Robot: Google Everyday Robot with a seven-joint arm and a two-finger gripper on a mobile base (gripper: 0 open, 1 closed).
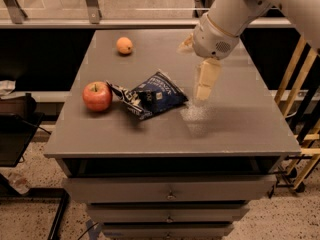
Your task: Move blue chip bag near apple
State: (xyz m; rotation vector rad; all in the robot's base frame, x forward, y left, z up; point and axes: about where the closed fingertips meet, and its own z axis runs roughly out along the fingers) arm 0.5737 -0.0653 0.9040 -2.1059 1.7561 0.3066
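The blue chip bag (155, 96) lies crumpled on the grey table (240, 129), left of centre. The red apple (97, 96) stands upright just left of it, with the bag's left corner almost touching it. My gripper (202, 95) hangs from the white arm, pointing down just above the table. It is to the right of the bag's right edge, apart from the bag and holding nothing.
A small orange fruit (124, 45) sits at the back left of the table. Drawers (170, 194) run below the table's front edge. Wooden slats (295, 94) stand to the right, and a dark chair (15, 129) to the left.
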